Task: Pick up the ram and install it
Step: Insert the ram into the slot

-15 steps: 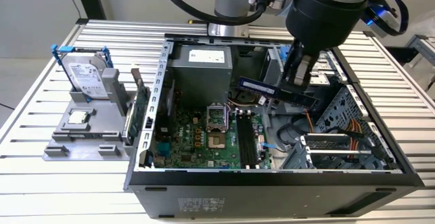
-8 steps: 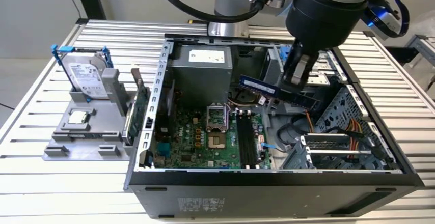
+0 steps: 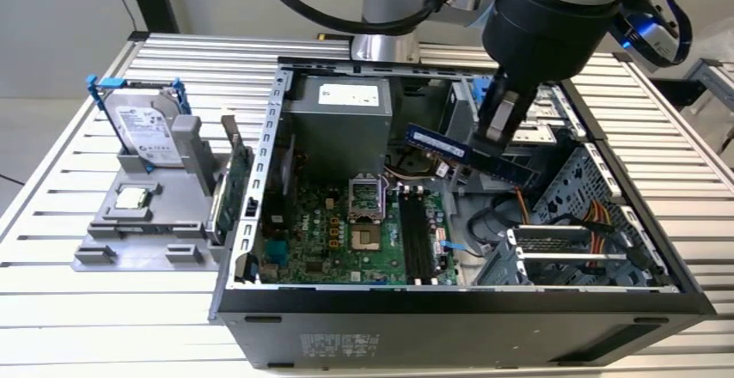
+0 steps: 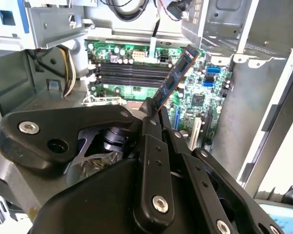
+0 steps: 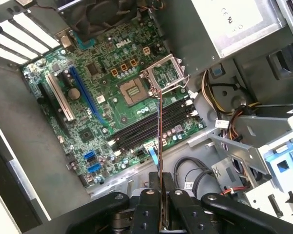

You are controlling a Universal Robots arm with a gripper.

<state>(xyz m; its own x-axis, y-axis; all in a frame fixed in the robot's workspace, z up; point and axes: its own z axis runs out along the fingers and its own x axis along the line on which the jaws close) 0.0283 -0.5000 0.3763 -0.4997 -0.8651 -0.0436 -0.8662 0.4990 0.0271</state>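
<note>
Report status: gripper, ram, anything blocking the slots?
Gripper shut on the ram. Ram in the air over the open case, not seated. Black memory slots bare, nothing across them.

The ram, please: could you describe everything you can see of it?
The ram is a thin, narrow, flat blue circuit-board stick with dark chips and a pale label on its face. The hand is shut on its two faces, most of its length jutting out free. It hangs slanted in the air inside the open computer case, above the motherboard's black slots, touching nothing else. In the first wrist view it shows edge-on.
</note>
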